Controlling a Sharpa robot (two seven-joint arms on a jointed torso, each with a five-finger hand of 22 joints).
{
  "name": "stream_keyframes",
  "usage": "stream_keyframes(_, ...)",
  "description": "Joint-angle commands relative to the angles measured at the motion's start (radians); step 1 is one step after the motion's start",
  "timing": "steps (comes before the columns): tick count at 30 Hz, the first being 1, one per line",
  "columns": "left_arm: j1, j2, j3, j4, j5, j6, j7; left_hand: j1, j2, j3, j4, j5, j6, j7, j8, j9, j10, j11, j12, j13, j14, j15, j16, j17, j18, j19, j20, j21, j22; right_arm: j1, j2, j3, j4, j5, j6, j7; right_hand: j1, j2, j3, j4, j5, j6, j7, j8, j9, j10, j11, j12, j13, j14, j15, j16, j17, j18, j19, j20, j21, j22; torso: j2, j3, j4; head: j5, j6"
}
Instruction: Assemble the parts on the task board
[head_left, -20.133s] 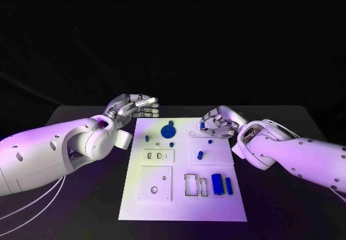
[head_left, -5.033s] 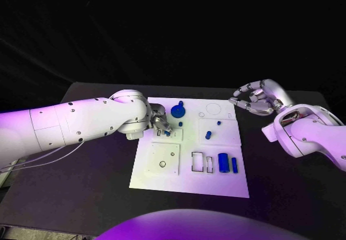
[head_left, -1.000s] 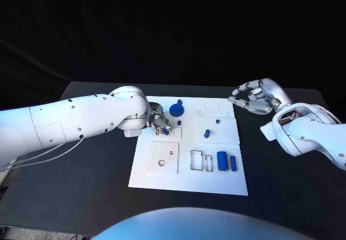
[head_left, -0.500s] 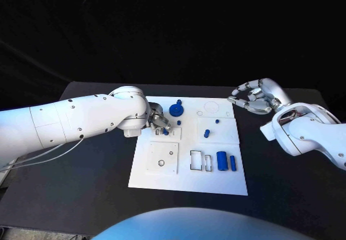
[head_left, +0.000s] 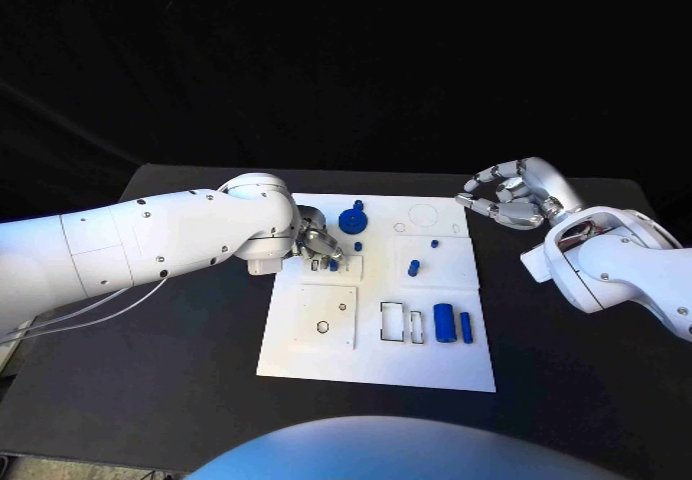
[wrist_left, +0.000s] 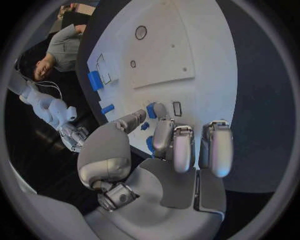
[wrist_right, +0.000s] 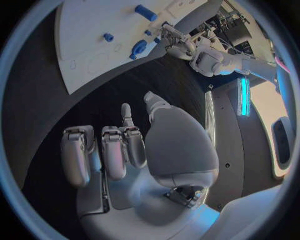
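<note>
The white task board (head_left: 378, 352) lies mid-table. My left hand (head_left: 317, 247) hovers over its near-left small slotted plate (head_left: 346, 270) and pinches a small blue part (head_left: 332, 264) between thumb and a finger; the left wrist view shows that part (wrist_left: 150, 110) at the fingertips beside a slot (wrist_left: 177, 108). My right hand (head_left: 511, 199) hangs off the board's far right corner, fingers curled in, holding nothing. On the board lie a round blue part (head_left: 353, 219), a blue peg (head_left: 358, 244), an oblong piece (head_left: 414, 267) and two blue bars (head_left: 444, 320).
A square plate with a hole (head_left: 326, 315) sits on the board's near left, with two empty rectangular slots (head_left: 392, 320) beside the bars. Black table (head_left: 173, 370) surrounds the board on all sides. The right wrist view shows the board (wrist_right: 94, 30) and my left hand (wrist_right: 173, 37).
Since 20 s ago my left hand came from the board's far left corner onto it and took a blue part; my right hand drew off to the right. The last second shows no visible move.
</note>
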Motion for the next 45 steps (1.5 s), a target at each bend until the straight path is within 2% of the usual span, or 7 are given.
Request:
stream_keyframes(1,-0.009,0.001,-0.007,0.002,0.015,0.033,-0.010,0.017,-0.005,-0.047,0.023,-0.006,0.004,0.001,-0.002,-0.002,0.009,-0.004,0.007,0.002,0.106,-0.003,0.004,0.263,-0.008,0.044,-0.004,-0.005,0.215,-0.001,0.001,0.000,0.000,-0.001,0.000,0.010,-0.009,-0.002,-0.002,0.005,-0.006,-0.009,0.001,0.002,0.002,0.050,-0.003,-0.007,0.202,0.104,-0.005,0.004,0.263,-0.001,0.079,-0.007,-0.005,0.246,0.000,-0.0003,-0.0004,0.000,0.000)
stream_keyframes(11,-0.009,-0.018,0.004,0.029,0.015,-0.012,0.005,0.072,-0.001,-0.108,0.066,-0.006,-0.012,0.003,-0.010,-0.006,0.005,-0.004,0.001,-0.004,0.106,-0.003,0.004,0.263,-0.006,0.039,-0.009,-0.012,0.213,-0.002,0.001,0.000,-0.002,-0.001,0.000,0.011,-0.009,-0.002,-0.002,0.005,-0.006,-0.009,0.001,0.002,0.002,0.050,-0.003,-0.007,0.202,0.104,-0.005,0.004,0.263,-0.001,0.079,-0.007,-0.005,0.246,-0.001,-0.0001,0.0004,-0.002,0.007)
stream_keyframes(19,0.012,-0.048,0.055,0.063,0.050,-0.035,0.020,0.136,-0.016,-0.116,0.075,-0.005,-0.065,0.018,-0.060,-0.038,-0.029,0.007,-0.046,-0.041,0.106,0.009,0.004,0.263,0.003,0.015,-0.004,-0.047,0.195,-0.003,0.005,0.000,-0.014,-0.001,-0.001,0.012,-0.011,-0.002,-0.002,0.005,-0.008,-0.010,0.001,0.002,0.003,0.050,-0.003,-0.007,0.202,0.104,-0.005,0.004,0.263,-0.001,0.079,-0.007,-0.005,0.246,-0.003,-0.0007,0.0010,0.003,0.026)
stream_keyframes(24,0.047,-0.051,0.073,0.036,0.044,-0.004,0.015,0.157,-0.022,-0.122,0.081,-0.005,-0.088,0.029,-0.089,-0.061,-0.053,0.015,-0.082,-0.068,0.106,0.016,0.004,0.263,0.008,-0.001,0.001,-0.071,0.184,-0.003,0.006,0.000,-0.021,0.000,-0.001,0.011,-0.011,-0.002,-0.002,0.005,-0.008,-0.010,0.001,0.002,0.003,0.050,-0.003,-0.007,0.202,0.104,-0.005,0.004,0.263,-0.001,0.079,-0.007,-0.005,0.246,-0.001,0.0000,-0.0005,0.005,0.035)
stream_keyframes(32,0.078,-0.015,0.080,-0.061,-0.025,0.027,0.016,0.166,-0.022,-0.124,0.089,-0.005,-0.098,0.035,-0.109,-0.080,-0.054,0.021,-0.077,-0.065,0.106,0.021,0.004,0.263,0.007,0.002,0.005,-0.068,0.186,-0.003,0.009,0.000,-0.027,0.000,0.000,0.010,-0.011,-0.002,-0.002,0.005,-0.008,-0.010,0.001,0.002,0.003,0.050,-0.003,-0.007,0.202,0.104,-0.005,0.004,0.263,-0.001,0.079,-0.007,-0.005,0.246,0.002,-0.0017,-0.0006,0.009,0.045)
stream_keyframes(38,0.083,0.024,0.080,-0.157,-0.066,0.040,0.019,0.172,-0.025,-0.136,0.108,-0.006,-0.109,0.043,-0.135,-0.105,-0.057,0.027,-0.076,-0.065,0.106,0.026,0.004,0.263,0.007,0.002,0.010,-0.070,0.187,-0.003,0.010,0.000,-0.028,0.000,0.001,0.009,-0.012,-0.001,-0.002,0.005,-0.007,-0.011,0.001,0.002,0.004,0.050,-0.003,-0.006,0.202,0.104,-0.005,0.004,0.263,-0.001,0.079,-0.007,-0.005,0.246,0.002,-0.0010,0.0013,0.012,0.047)
stream_keyframes(45,0.083,0.057,0.071,-0.244,-0.080,0.099,0.040,0.182,-0.024,-0.149,0.124,-0.006,-0.117,0.049,-0.159,-0.127,-0.059,0.033,-0.074,-0.064,0.106,0.031,0.004,0.263,0.007,0.002,0.015,-0.072,0.187,-0.003,0.012,0.000,-0.028,0.000,0.002,0.010,-0.012,-0.001,-0.002,0.005,-0.007,-0.011,0.001,0.002,0.004,0.050,-0.003,-0.006,0.202,0.104,-0.005,0.004,0.263,-0.001,0.079,-0.007,-0.005,0.246,0.004,-0.0026,-0.0028,0.019,0.048)
